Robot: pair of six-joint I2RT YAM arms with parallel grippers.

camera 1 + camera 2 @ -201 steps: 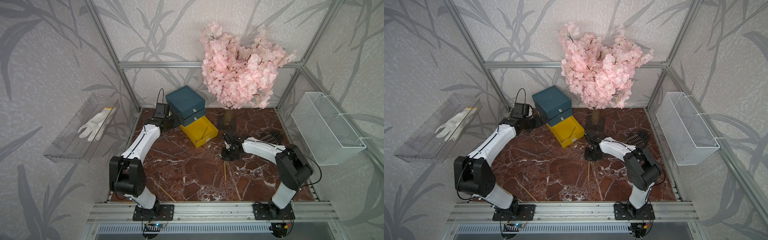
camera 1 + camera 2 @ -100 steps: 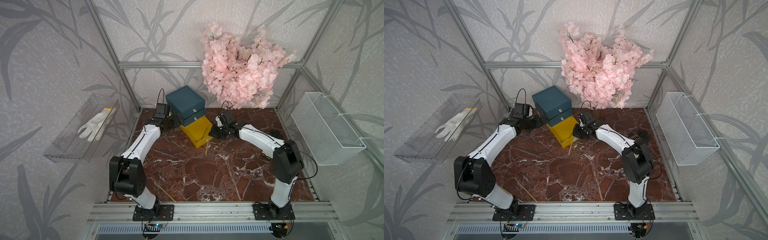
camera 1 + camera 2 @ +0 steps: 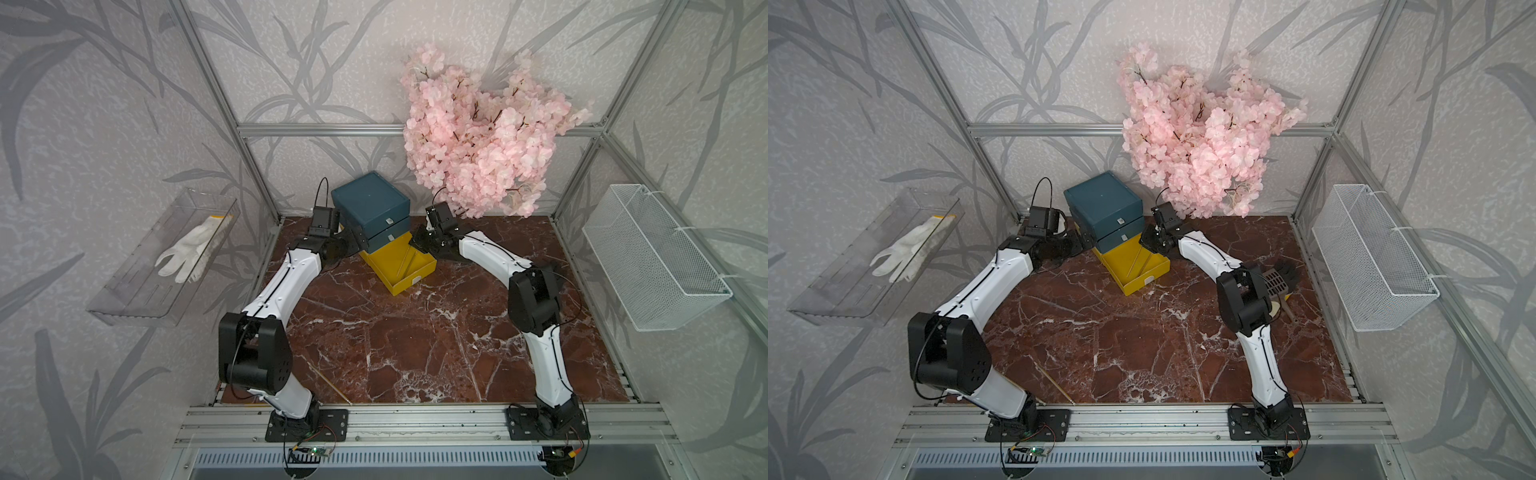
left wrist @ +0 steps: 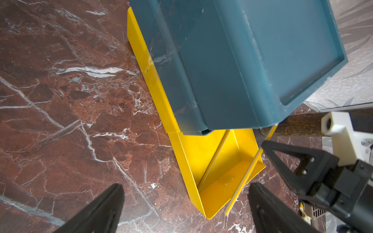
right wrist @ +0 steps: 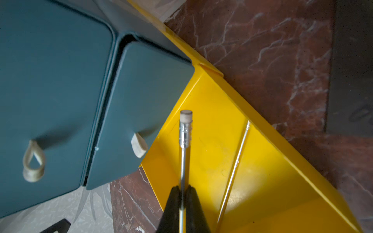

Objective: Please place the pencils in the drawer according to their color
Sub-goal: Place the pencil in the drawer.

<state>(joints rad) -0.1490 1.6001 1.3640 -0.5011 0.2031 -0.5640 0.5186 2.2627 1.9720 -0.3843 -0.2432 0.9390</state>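
- Red marble bench [image 3: 415,332]: chest [image 3: 370,199] at back, yellow drawer [image 3: 409,286] pulled open to take that colour.
- Right gripper [image 5: 182,193] clenches a yellow pencil [image 5: 185,137] above it.
- Left gripper [image 4: 185,186] gapes empty beside the chest.

Robotics laboratory test cell, not a lived-in room. Evidence: an aluminium profile frame [image 3: 316,129] encloses wallpapered panels [image 3: 104,124]. The left arm [image 3: 282,286] and right arm [image 3: 494,257] are bolted to a metal rail [image 3: 415,419] at the front edge of a marble-pattern tabletop [image 3: 415,332]. An exposed circuit board [image 3: 311,450] with loose wiring sits below. An artificial blossom tree [image 3: 478,137] stands at the back.
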